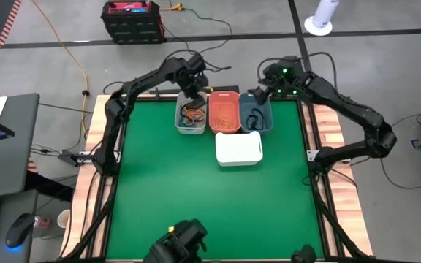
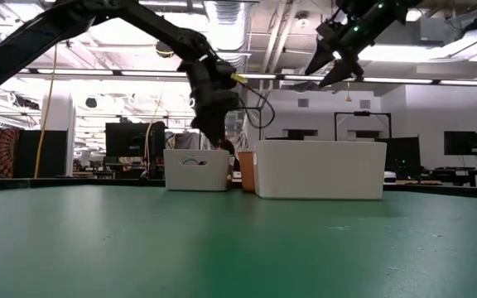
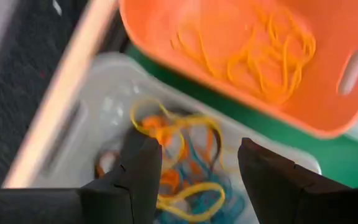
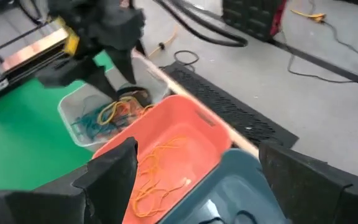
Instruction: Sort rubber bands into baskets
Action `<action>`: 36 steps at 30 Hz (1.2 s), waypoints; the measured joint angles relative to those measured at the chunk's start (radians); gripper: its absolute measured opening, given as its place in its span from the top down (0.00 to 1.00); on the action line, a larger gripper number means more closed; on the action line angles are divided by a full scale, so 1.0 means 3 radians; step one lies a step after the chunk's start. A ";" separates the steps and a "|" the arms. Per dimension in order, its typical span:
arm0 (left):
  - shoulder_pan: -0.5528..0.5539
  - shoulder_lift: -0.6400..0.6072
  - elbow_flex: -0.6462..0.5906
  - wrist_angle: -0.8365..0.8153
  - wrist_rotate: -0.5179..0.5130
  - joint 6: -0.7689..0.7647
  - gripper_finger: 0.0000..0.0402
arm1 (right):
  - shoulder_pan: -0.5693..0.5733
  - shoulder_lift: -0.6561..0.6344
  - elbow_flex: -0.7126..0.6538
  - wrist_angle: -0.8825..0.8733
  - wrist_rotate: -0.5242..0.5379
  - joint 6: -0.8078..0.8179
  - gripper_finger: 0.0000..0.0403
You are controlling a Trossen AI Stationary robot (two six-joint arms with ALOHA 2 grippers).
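Two dark, jointed arms trail black cables; the right arm [image 1: 320,88] shows small green lights.

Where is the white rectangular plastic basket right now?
In the high view, the white rectangular plastic basket sits on the green table, apart from the far row, just in front of the coral-orange basket and dark slate-blue basket.

A green bench [image 1: 196,190] is edged in pale wood. 4 baskets are seen: light grey [image 1: 189,114], coral-orange [image 1: 224,111], dark slate-blue [image 1: 256,113] and white [image 1: 238,148]. Yellow-orange rubber bands [image 3: 266,59] lie in the coral-orange basket; yellow, orange and teal bands [image 3: 179,158] are tangled in the grey one. Both arms are dark.
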 joint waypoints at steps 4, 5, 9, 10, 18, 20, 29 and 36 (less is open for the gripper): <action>0.0030 -0.0014 -0.0141 -0.0015 -0.0215 0.0191 0.50 | 0.0102 0.0003 -0.0086 0.0017 -0.0001 -0.0003 0.14; 0.0030 -0.0008 -0.0157 -0.0002 -0.0310 0.0261 0.50 | 0.0125 0.0001 -0.0098 0.0021 0.0000 -0.0004 0.15; 0.0013 -0.0012 -0.0259 0.0238 -0.0527 0.0592 0.50 | 0.0180 0.0001 -0.0177 0.0018 -0.0001 -0.0005 0.19; 0.0012 -0.0012 -0.0283 0.0250 -0.0535 0.0715 0.50 | 0.0201 0.0001 -0.0196 0.0026 -0.0001 -0.0004 0.19; 0.0070 -0.0013 -0.0632 0.0490 -0.0526 0.1479 0.50 | 0.0352 0.0001 -0.0236 0.0100 0.0000 -0.0003 0.21; 0.0074 -0.0010 -0.0689 0.0572 -0.0556 0.1528 0.50 | 0.0385 0.0001 -0.0236 0.0103 -0.0001 -0.0002 0.21; 0.0060 -0.0012 -0.0845 0.0987 -0.0436 0.1863 0.50 | 0.0414 0.0000 -0.0236 0.0148 -0.0001 0.0007 0.21; 0.0071 0.0014 -0.0881 0.1147 -0.0420 0.1902 0.50 | 0.0427 -0.0001 -0.0236 0.0147 0.0000 0.0096 0.21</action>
